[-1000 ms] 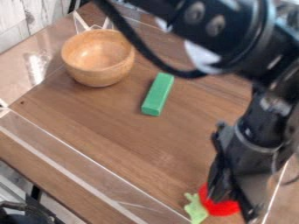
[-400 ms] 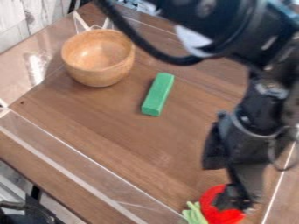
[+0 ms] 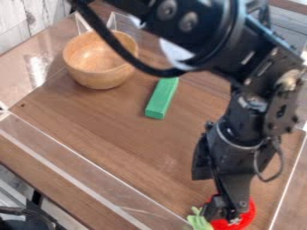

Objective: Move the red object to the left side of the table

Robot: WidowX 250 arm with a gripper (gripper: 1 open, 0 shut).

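- the red toy fruit [image 3: 240, 212] is lying at the near right corner of the worktop [image 3: 108, 135], close to the near edge.
- its light-green leafy tuft is pointing toward the near left, almost reaching the clear plastic rim [image 3: 84, 184] that is running along the near edge.
- the claw [image 3: 228, 202] is hanging straight down over the red toy fruit, with its dark fingers spread wide.
- one dark finger [image 3: 223, 199] is standing in front of the fruit and hiding part of it; whether it is touching the fruit is not clear.
- the claw is looking released rather than clenched: the fruit is resting on the wood, not lifted.
- the black arm [image 3: 204, 40] is reaching in from the far side and bending down over the right half of the worktop, covering much of the far right.
- a green block [image 3: 162, 96] is lying flat near the middle of the worktop, its long side running from near to far, well apart from the fruit.
- a wooden bowl [image 3: 100, 59] is sitting upright at the far left, near the green block but not touching it.
- the left side of the brown wood-grain worktop is showing bare wood between the bowl and the near rim.
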